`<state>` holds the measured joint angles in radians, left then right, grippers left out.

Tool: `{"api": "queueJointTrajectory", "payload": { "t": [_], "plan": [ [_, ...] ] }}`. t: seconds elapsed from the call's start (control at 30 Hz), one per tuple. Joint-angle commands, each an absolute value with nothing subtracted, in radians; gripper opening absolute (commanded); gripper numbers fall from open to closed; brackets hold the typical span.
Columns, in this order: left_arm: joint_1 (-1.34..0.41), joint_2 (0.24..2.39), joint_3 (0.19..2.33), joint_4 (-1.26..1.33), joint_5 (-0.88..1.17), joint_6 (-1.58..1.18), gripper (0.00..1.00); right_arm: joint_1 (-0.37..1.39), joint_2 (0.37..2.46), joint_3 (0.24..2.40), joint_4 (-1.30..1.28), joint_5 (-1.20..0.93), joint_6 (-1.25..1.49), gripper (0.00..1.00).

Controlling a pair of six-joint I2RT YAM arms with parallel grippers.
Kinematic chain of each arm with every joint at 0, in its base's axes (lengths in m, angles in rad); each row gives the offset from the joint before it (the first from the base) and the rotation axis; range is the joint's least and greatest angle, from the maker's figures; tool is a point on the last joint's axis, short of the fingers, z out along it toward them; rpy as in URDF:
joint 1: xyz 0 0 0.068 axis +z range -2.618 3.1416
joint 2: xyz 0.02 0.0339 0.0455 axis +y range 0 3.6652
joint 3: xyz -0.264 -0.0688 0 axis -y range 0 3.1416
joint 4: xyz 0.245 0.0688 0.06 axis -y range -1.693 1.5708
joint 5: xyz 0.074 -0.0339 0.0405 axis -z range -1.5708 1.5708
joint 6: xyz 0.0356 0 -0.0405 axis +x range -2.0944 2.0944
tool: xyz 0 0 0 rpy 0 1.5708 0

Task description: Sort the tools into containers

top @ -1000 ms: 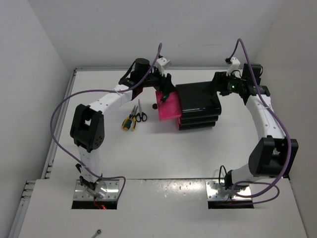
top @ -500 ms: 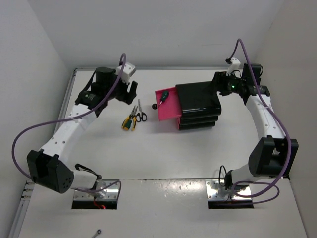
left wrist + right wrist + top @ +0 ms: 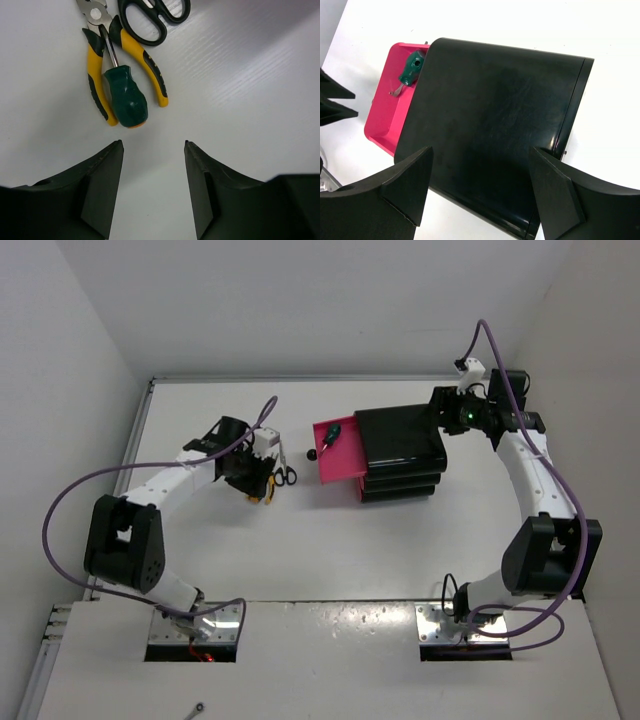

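The black drawer box (image 3: 400, 445) stands right of centre, its top pink drawer (image 3: 342, 462) pulled out to the left. A green-handled screwdriver (image 3: 331, 434) lies in that drawer and also shows in the right wrist view (image 3: 411, 67). On the table lie yellow-handled pliers (image 3: 97, 75), a second green screwdriver (image 3: 126, 95) resting on them, and black scissors (image 3: 150, 17). My left gripper (image 3: 256, 478) is open and empty, just short of these tools (image 3: 152, 145). My right gripper (image 3: 442, 412) is open and empty above the box's back right top (image 3: 480, 150).
The two lower drawers (image 3: 400, 490) are shut. The open drawer's black knob (image 3: 311, 454) points toward the tools. Walls border the table on the left, back and right. The left gripper's fingers show at the left edge of the right wrist view (image 3: 332, 100).
My left arm left the open drawer, swung out to the back left, then came down over the tools on the table. The green screwdriver now lies in the drawer. The right arm has not moved.
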<state>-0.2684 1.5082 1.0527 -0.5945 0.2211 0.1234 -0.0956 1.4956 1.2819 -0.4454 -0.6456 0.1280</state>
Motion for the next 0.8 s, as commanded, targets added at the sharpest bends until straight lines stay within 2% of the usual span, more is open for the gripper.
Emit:
{"api": "queueJointTrajectory", "payload": {
  "t": [0.0, 0.77],
  "plan": [
    [-0.259, 1.551, 1.045, -0.555, 0.233, 0.072, 0.58, -0.094, 1.489, 1.327, -0.44, -0.637, 0.112, 0.76],
    [-0.259, 1.781, 1.141, -0.451, 0.153, 0.028, 0.58, -0.094, 1.489, 1.318, -0.44, -0.637, 0.112, 0.76]
  ]
}}
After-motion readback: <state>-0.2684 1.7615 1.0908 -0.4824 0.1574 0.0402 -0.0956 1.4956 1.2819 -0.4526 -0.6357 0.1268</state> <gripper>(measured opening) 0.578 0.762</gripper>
